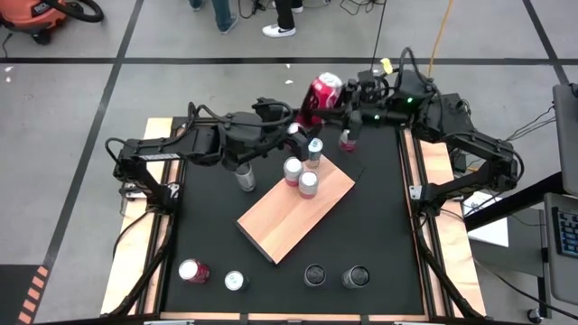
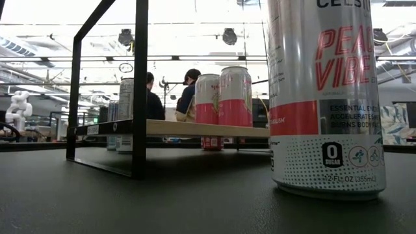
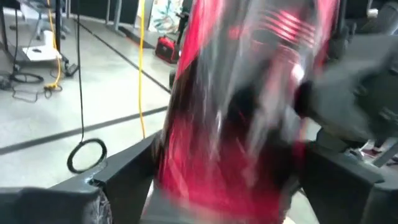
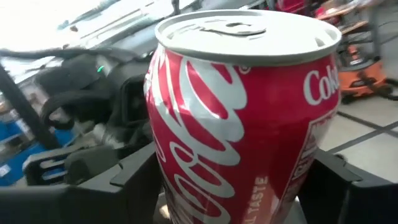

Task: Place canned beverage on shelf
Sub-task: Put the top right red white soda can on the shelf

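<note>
- The right gripper clamps the red aluminium cola can, held tilted in the air over the black surface at its far edge, probably a handover.
- The left gripper brackets the same can; I cannot tell whether it grips.
- The light-brown wooden shelf lies near, carrying three slim cans, its near half bare.

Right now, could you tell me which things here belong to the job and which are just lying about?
In the job: red cola can, right gripper holding it, wooden shelf.
Lying about: four cans in a row off the shelf, orange vacuum on the floor.
</note>
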{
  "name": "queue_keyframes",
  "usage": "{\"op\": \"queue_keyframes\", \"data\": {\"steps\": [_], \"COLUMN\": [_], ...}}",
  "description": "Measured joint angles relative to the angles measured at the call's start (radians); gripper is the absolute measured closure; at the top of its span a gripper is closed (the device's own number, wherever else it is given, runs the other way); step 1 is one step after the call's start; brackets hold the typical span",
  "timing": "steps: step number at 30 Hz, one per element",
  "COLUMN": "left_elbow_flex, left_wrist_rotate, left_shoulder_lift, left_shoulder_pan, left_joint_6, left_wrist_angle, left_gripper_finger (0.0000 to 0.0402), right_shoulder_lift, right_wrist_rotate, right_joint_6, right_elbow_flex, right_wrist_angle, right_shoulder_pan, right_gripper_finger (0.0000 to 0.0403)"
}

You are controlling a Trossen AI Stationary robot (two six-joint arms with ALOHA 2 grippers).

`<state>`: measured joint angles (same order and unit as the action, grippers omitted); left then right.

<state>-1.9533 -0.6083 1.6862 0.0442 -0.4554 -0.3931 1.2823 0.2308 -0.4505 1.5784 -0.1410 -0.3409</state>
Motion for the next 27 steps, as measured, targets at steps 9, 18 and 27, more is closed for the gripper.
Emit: {"op": "queue_keyframes", "data": {"steps": [9,18,27], "left_elbow_flex": [-0.001,-0.001,-0.001], "left_wrist_rotate": [0.028,0.063,0.054], "left_shoulder_lift": [0.001,-0.089,-0.147], "left_shoulder_pan": [-0.012,-0.012,-0.017], "left_joint_6": [-0.008,-0.027,-0.015], "left_wrist_angle": [-0.044,-0.096,-0.094], "left_gripper_finger": [0.0007,0.0008,0.0008], "right_shoulder_lift": [0.001,0.0,0.0], "right_wrist_rotate": [-0.014,-0.018,0.007], "right_joint_6": [0.0,0.054,0.111], "right_elbow_flex": [0.003,0.003,0.003], "right_wrist_angle": [-0.002,-0.074,-0.226], "right_shoulder_pan": [-0.009,-0.019,0.015], "right_gripper_finger": [0.0133,0.0133,0.0133]}}
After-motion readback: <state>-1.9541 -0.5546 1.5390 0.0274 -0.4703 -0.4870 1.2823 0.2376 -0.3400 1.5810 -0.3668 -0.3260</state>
